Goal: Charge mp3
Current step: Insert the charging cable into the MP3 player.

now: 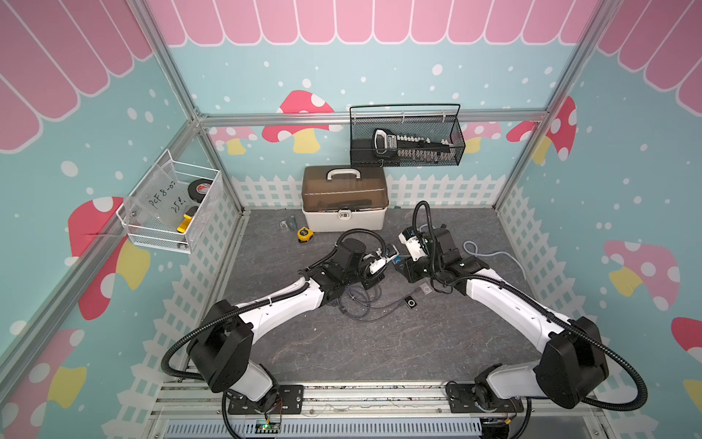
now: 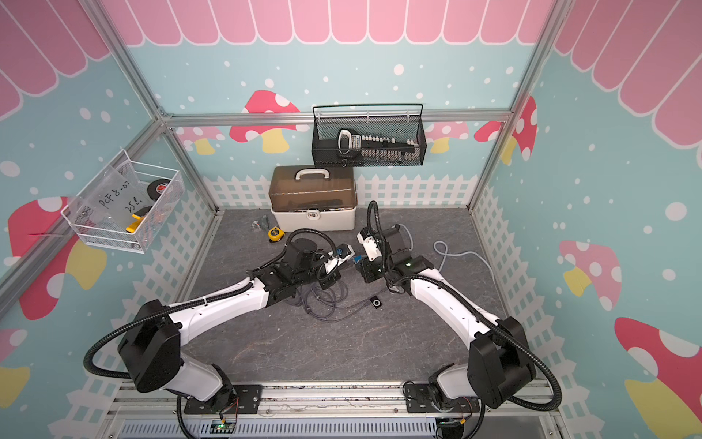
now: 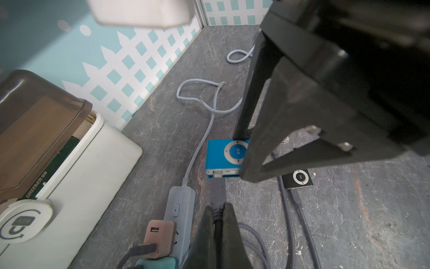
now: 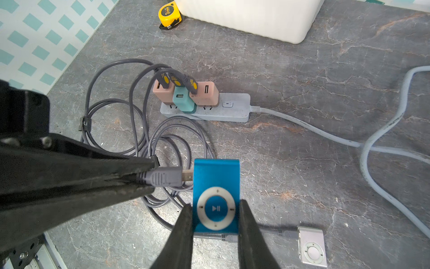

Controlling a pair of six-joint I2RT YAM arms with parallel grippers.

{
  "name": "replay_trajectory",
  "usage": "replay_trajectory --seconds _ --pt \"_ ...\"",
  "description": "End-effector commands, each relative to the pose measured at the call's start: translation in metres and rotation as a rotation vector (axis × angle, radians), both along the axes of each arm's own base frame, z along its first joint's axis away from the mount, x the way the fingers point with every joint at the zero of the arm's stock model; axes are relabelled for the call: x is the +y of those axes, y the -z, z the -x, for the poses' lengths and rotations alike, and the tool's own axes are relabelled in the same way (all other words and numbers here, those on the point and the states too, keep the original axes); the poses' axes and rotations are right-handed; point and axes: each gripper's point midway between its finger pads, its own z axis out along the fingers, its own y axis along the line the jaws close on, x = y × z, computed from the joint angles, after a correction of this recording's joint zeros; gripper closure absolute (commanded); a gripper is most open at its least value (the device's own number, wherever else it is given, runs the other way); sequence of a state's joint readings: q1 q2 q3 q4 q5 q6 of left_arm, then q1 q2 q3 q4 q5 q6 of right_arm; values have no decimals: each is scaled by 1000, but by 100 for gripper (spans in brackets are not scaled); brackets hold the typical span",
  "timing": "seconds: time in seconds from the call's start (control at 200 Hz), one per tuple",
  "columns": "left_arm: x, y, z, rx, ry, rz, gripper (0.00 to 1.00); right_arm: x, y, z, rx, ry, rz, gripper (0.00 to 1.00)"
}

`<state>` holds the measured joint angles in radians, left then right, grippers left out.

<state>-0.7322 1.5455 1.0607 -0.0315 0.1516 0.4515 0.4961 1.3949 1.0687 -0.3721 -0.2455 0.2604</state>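
Right gripper (image 4: 215, 206) clamps blue mp3 (image 4: 216, 177) — white basket (image 1: 207, 207) holds tape roll (image 1: 200, 189).

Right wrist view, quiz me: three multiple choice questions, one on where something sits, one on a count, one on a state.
1. Where is the yellow tape measure?
A. In the black wire basket
B. Inside the white wall basket
C. On the table beside the white box

2. How many charger blocks sit on the power strip?
A. Two
B. Three
C. Five

3. What is the state of the grey plug?
A. Held by the left gripper at the blue player's edge, metal tip showing
B. Lying loose on the table
C. Seated in the silver player

Answers: C, it lies on the table by the box; B, two pink and one teal; A, the jaws pinch it, its tip at the player's side.
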Motion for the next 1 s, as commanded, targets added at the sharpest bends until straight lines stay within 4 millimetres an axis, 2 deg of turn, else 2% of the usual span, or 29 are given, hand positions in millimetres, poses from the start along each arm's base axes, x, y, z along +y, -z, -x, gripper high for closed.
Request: replay_trajectory --seconds 0.0,0.23,0.665,0.995 --pt "-10 -1 0 -44 40 -23 100 17 -7 8 18 -82 -56 93" --pt "-11 2 5 -66 67 -36 100 20 -8 10 29 -98 -67 93" --pt "-11 14 11 -28 73 -16 100 30 -24 19 -27 -171 -146 93" --pt "-9 10 14 -28 76 77 100 31 -25 19 6 -154 -164 93"
